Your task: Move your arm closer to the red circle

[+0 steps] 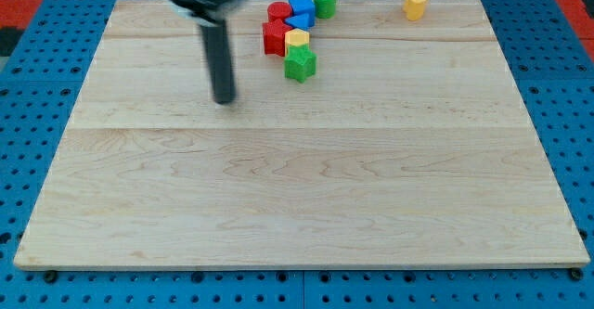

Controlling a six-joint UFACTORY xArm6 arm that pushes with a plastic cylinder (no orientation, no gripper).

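The red circle (278,12) is a red cylinder near the view's top, at the left of a tight cluster of blocks. Touching it are a second red block (274,38) below it and two blue blocks (301,5) (300,20) to its right. A yellow block (296,38) and a green star-shaped block (300,64) lie below those. A green cylinder (324,0) stands at the cluster's top right. My tip (224,99) is moving over the board left of and below the cluster, well apart from the red circle.
A yellow block (416,3) stands alone near the view's top right. The wooden board (297,188) lies on a blue pegboard surface. The arm's dark body enters from the view's top edge above the rod.
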